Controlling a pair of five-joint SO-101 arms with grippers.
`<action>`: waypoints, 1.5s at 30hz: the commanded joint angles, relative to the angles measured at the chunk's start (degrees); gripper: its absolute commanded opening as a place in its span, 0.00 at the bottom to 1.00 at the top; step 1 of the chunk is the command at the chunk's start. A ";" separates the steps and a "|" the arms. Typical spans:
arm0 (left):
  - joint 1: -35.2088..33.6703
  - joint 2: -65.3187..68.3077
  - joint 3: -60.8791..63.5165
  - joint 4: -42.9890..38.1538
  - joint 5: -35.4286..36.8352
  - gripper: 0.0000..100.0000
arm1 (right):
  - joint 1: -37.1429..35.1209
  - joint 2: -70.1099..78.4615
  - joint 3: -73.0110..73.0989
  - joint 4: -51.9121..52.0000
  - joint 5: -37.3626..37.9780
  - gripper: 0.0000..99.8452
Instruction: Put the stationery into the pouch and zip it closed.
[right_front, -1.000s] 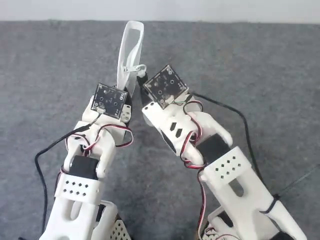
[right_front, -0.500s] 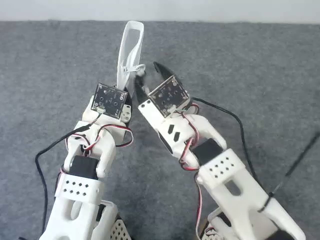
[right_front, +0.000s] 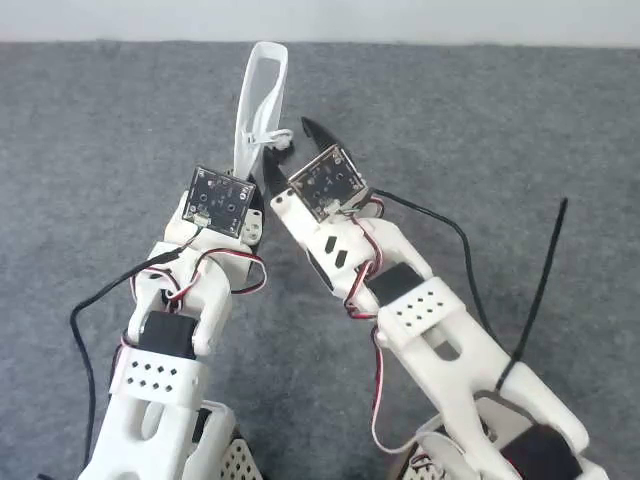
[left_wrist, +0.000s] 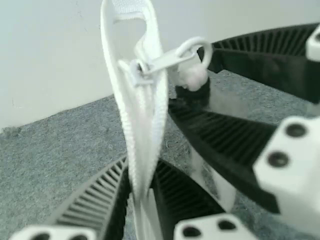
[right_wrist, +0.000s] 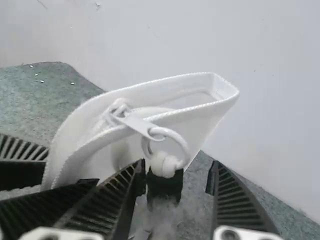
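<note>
Two arms meet over a grey table (right_front: 520, 130), where a white pouch (right_front: 262, 95) stands on edge, its long axis running from the near arm tips away toward the far side of the mat.

The left gripper (left_wrist: 142, 189) has its fingers pressed together on the near end of the pouch, holding it upright. The right gripper (right_front: 288, 148) is just right of the pouch, its black fingers spread. The zip pull (right_wrist: 150, 131) hangs between them with its ring and small white bead (right_wrist: 162, 163) untouched by either.

The coming move turns on that gap. The pull dangles off the right face of the pouch, on the side of the right arm, so this is the arm nearer to it and the one likely to take it. The slider (right_wrist: 117, 114) sits toward the held, near end, and beyond it the two edges of the mouth (right_wrist: 200, 92) part out to the far tip. Closing would probably mean pinching the pull and drawing it along the pouch's length, away from the left gripper's hold. The bead is small and swings freely, so a closing pinch could miss or knock it aside.
</note>
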 joint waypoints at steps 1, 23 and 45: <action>-0.53 0.00 -0.40 0.70 0.00 0.01 | 1.80 2.07 -1.05 -5.32 0.62 0.19; -0.53 0.00 -0.40 0.70 0.00 0.01 | 3.21 -8.75 4.92 -6.73 1.14 0.01; -0.09 0.00 -0.48 0.79 5.27 0.12 | -0.22 -18.59 6.07 12.88 4.57 0.01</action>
